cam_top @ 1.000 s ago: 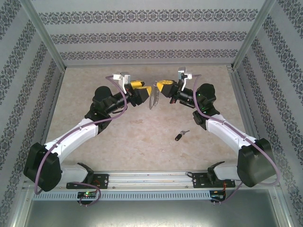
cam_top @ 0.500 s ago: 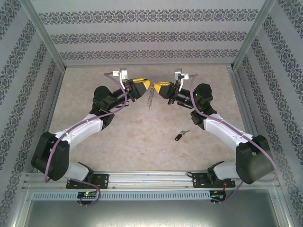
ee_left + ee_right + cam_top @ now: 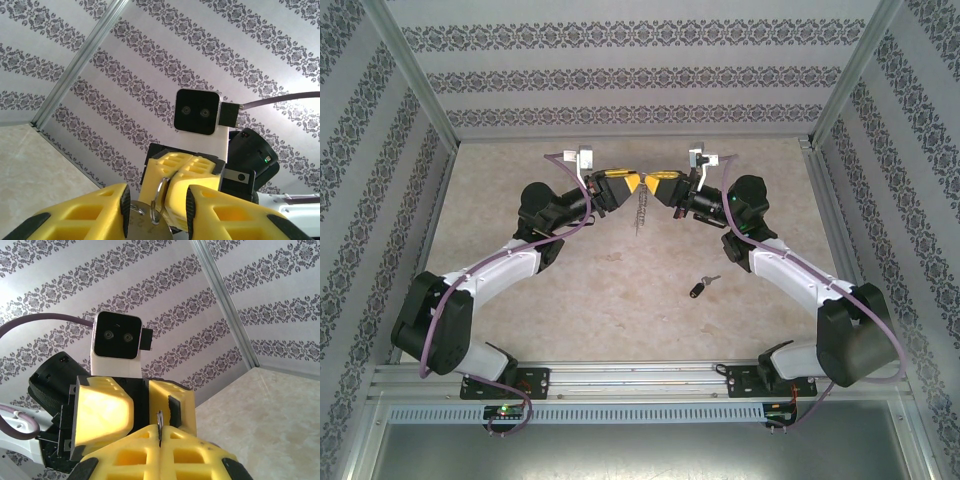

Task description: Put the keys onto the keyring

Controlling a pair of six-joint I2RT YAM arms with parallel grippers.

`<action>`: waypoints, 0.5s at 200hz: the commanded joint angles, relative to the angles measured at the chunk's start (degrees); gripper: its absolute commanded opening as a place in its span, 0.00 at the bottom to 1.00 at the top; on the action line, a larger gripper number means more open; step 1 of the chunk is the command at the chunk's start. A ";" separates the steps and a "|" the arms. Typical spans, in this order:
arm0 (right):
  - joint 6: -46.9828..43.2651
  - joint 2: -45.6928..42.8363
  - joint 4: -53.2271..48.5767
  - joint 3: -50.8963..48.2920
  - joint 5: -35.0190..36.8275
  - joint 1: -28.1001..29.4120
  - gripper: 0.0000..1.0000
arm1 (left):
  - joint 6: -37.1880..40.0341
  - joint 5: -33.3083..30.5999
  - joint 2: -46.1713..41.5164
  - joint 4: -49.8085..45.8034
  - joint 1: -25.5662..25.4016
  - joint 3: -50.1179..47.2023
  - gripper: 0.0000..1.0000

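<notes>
Grey, stiff and likely slippery, the keyring (image 3: 640, 208) is pinched edgewise at upper centre by the right gripper (image 3: 658, 183); the half-closed left gripper's (image 3: 632, 183) hold cannot be told.

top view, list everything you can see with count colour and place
keyring: 1, grey metal with chain, held up between both arms over mid table
key: 1, black head, silver blade, lying on table near right arm
table: 1, beige marbled
walls: 3, white with dark patterned stripes, left, back, right
frame rail: 1, silver, near edge
left arm: 1, white and black
right arm: 1, white and black
left fingers: yellow, half-closed around keyring
right fingers: yellow, pinching keyring
</notes>
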 commanded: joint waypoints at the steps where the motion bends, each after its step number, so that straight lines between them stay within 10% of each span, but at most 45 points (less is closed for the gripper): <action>1: 0.30 0.60 3.63 2.09 -0.28 0.71 0.00 | 0.24 2.69 0.12 1.05 0.13 0.26 0.36; 100: 0.55 0.90 3.63 1.96 -0.63 0.80 0.00 | -0.49 3.54 1.91 2.48 0.01 1.31 0.24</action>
